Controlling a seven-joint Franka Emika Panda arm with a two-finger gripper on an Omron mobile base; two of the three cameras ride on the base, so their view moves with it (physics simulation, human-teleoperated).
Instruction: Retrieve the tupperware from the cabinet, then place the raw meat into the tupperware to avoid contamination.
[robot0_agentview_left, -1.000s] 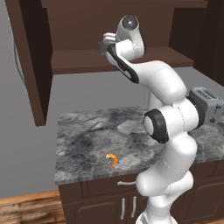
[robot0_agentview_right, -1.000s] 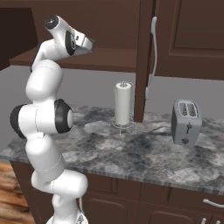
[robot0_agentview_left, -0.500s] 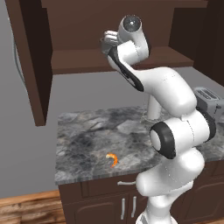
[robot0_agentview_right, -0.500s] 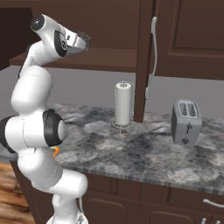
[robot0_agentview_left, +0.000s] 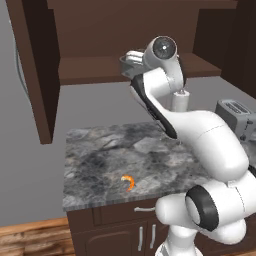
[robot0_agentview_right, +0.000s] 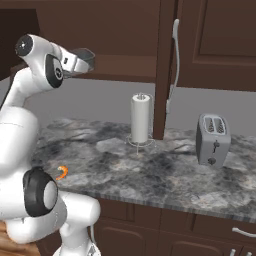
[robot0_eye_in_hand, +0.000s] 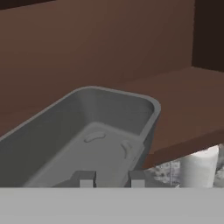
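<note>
A: Entry one, the cabinet (robot0_agentview_left: 35, 75): door swung open at 9 o'clock in the left base view, shelf bared behind it

B: Entry two, the raw meat (robot0_agentview_left: 129, 182): a small curled shrimp is logged on the counter (robot0_agentview_left: 95, 160), toward 6 o'clock of that view, well apart from everything else. It is judged soft, slick and very light; a gentle pinch across its arched back would be suggested

A: Entry three, the tupperware (robot0_eye_in_hand: 94, 131): recorded at about 12 o'clock in the left base view, lifted at the shelf edge. It is judged a stiff, light, smooth-walled tub that may swing if gripped off-centre

B: Hold point: the near rim wall is noted as the sensible place, and that is where it is taken. The gripper (robot0_eye_in_hand: 111, 178) is seen clamped on that wall, fingertips (robot0_eye_in_hand: 84, 178) nearly together, one either side

A: Entry four, paper towel roll (robot0_agentview_right: 140, 119): upright at centre in the right base view

B: Entry five, toaster (robot0_agentview_right: 213, 139): at 3 o'clock, clear of the work
</note>
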